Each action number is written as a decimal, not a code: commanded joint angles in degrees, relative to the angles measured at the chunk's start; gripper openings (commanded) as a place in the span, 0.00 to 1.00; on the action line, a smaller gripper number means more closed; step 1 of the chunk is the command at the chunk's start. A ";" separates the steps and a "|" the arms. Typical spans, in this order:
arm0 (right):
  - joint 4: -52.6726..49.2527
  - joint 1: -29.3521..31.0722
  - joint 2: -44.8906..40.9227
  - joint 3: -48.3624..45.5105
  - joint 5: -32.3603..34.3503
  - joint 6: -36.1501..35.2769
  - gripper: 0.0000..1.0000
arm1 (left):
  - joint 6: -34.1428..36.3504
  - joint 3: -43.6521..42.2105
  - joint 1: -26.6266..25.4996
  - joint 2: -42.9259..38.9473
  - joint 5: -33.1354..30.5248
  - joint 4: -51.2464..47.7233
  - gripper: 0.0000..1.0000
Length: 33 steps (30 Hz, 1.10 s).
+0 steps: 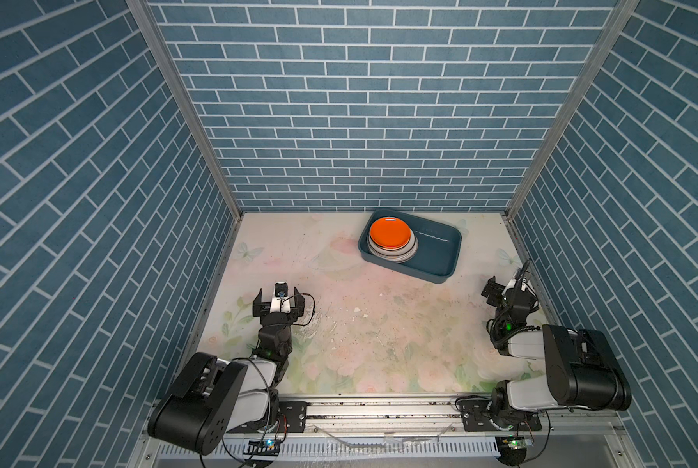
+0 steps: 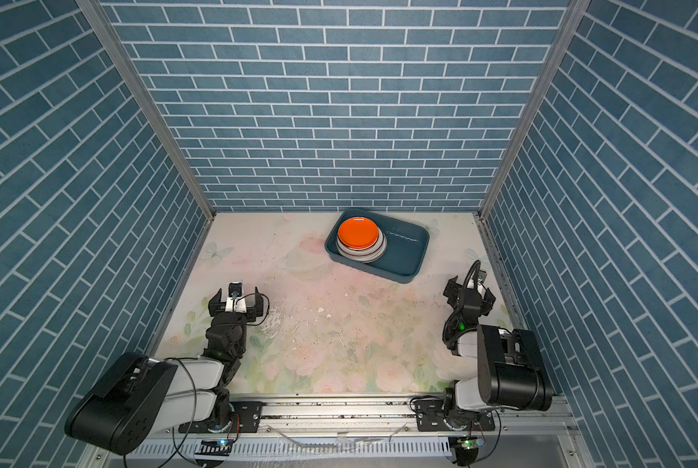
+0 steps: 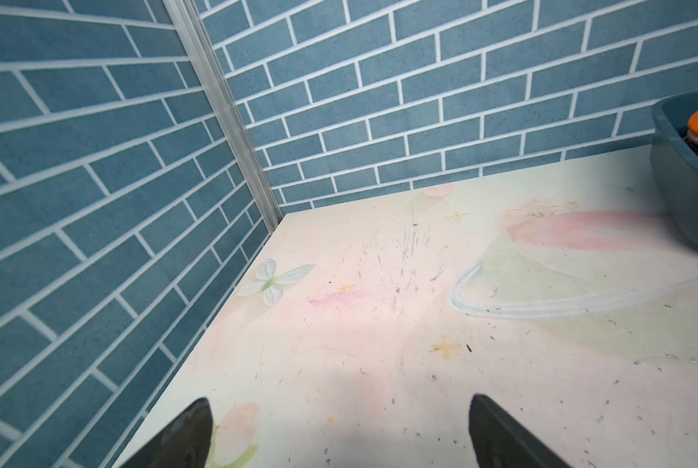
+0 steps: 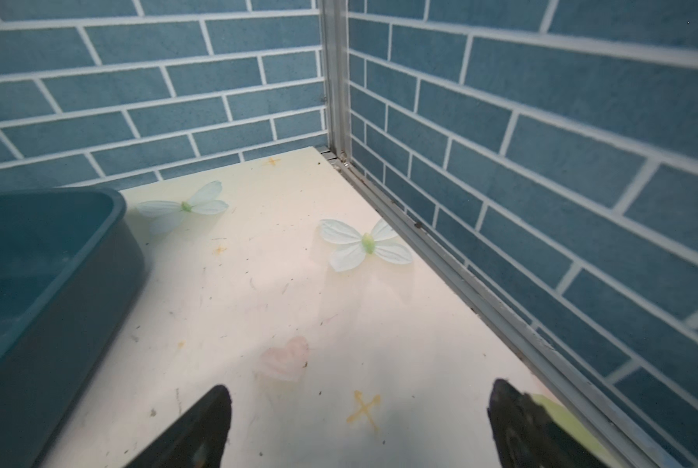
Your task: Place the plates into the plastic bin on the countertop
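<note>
1. Top views both show the plates stacked in the bin, at its end on the left of the view, with the orange one uppermost. The rest of the bin floor is bare.
2. The bin lies askew on the countertop, near the back wall. No plate lies loose on the countertop, so I judge the task done or nearly so.
3. The left gripper and the right gripper both hang with jaws spread wide and nothing between them, well apart from the bin.
4. Risk: the stack looks uneven. The orange plate sits off-centre on wider ones, and the left wrist view shows it rising above the rim. A knock to the bin could slide it off.
5. Risk: the right gripper hangs close to the side wall, so a wide swing there could scrape it.
</note>
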 commanded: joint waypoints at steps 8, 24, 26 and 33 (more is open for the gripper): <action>2.07 -0.86 5.33 2.57 -9.42 -1.33 0.99 | 3.54 1.07 0.50 5.06 1.32 9.69 1.00; 4.60 -0.73 5.72 1.56 -8.25 -1.31 0.99 | -1.73 10.06 4.98 16.54 5.59 3.66 1.00; 4.69 -0.73 5.74 1.52 -8.42 -1.28 0.99 | -3.64 13.65 6.59 15.19 6.13 -4.85 1.00; 1.86 -0.72 5.61 2.95 -9.21 -1.60 0.99 | -9.88 18.93 13.07 13.72 12.82 -17.56 1.00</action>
